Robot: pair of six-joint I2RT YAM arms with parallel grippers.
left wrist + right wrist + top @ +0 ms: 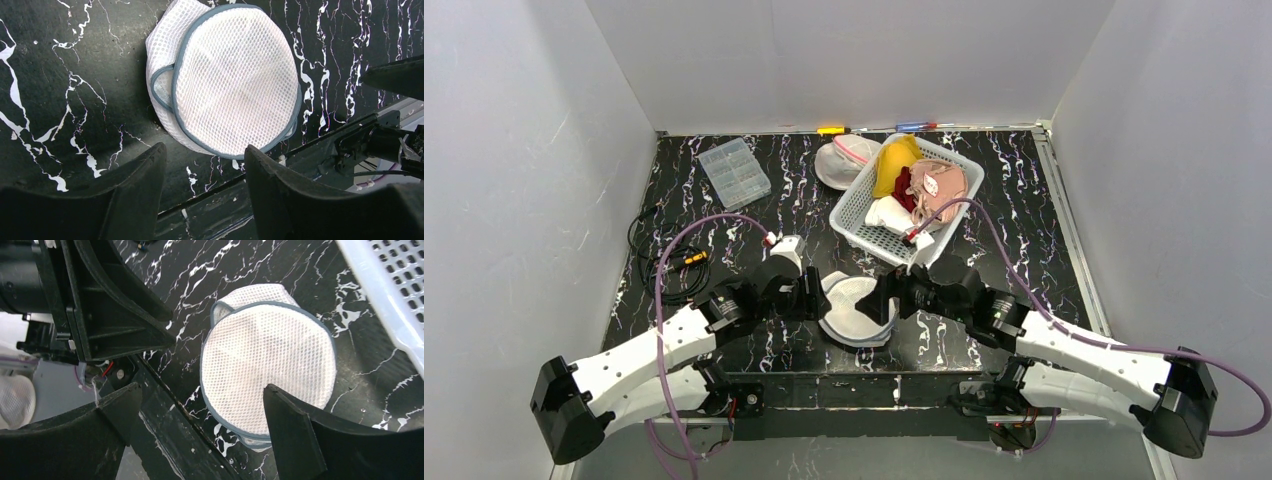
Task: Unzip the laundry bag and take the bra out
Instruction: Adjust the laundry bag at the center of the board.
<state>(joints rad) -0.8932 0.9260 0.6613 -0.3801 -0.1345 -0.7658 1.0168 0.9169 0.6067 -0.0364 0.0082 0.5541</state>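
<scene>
A round white mesh laundry bag with grey edging lies flat on the black marble table near its front edge. It also shows in the left wrist view and in the right wrist view. What is inside it is hidden. My left gripper hangs open and empty just left of the bag. My right gripper hangs open and empty just right of it. The two grippers face each other across the bag. No bra shows outside the bag here.
A white plastic basket of clothes, among them a pink bra-like piece, stands behind the bag. Another white mesh bag lies left of the basket. A clear compartment box and black cables are at the left.
</scene>
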